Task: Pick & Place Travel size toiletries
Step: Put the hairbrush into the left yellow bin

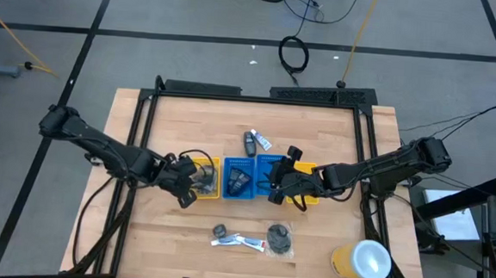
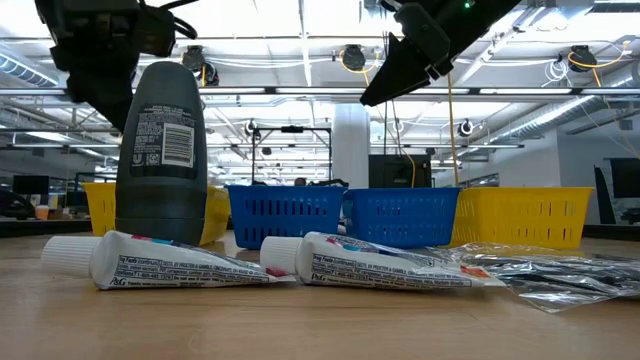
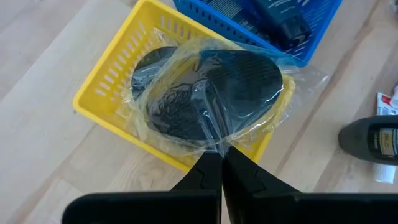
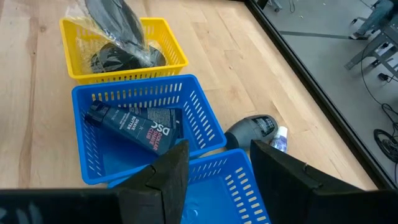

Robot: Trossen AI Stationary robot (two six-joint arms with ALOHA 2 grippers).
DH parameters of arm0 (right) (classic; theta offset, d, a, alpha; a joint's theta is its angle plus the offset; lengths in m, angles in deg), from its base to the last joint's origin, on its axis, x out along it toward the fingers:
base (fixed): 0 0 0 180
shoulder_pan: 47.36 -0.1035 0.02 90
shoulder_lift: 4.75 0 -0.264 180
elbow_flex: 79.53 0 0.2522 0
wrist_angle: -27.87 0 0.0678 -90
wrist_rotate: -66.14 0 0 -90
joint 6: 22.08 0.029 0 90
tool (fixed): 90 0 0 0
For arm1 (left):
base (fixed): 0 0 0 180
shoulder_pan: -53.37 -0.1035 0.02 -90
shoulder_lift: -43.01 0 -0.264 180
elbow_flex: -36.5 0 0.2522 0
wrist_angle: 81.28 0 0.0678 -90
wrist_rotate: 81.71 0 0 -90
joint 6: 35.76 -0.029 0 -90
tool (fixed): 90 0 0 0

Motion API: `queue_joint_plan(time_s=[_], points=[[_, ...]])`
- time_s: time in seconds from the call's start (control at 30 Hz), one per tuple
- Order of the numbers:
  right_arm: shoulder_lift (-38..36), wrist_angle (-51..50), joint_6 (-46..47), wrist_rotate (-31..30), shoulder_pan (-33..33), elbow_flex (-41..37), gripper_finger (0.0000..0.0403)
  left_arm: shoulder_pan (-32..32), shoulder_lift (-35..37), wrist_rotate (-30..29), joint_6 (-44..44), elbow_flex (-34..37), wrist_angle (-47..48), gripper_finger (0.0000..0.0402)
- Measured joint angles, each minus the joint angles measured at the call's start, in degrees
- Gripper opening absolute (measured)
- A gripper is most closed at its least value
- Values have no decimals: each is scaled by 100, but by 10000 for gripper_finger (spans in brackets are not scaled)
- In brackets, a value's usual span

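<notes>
Mesh pad (image 3: 211, 93) pinched by left claw (image 3: 221, 163) over yellow tray (image 3: 109, 81)

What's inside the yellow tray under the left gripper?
The yellow tray holds a dark mesh pad; the left gripper holds another bagged pad above it, hiding the tray's floor.

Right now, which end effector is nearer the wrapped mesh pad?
Left end effector: shut on the mesh pad wrapper, over the yellow tray. Right end effector hovers over a blue tray.
</notes>
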Motion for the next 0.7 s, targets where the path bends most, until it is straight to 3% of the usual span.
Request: queue_joint_plan(time_s=[0.23,0.57,0.63,0.7], points=[[0,-1,0,-1,2,-1,167,-4,-7,101,197,0,2,8],[0,1,3,5,-1,0,167,-4,2,41,74,0,16,89],[0,-1,83,272,-1,-1,167,-3,54,107,-24,0,-30,101],[0,-4,145,926,-1,-1,167,19,67,110,-112,0,-136,111]])
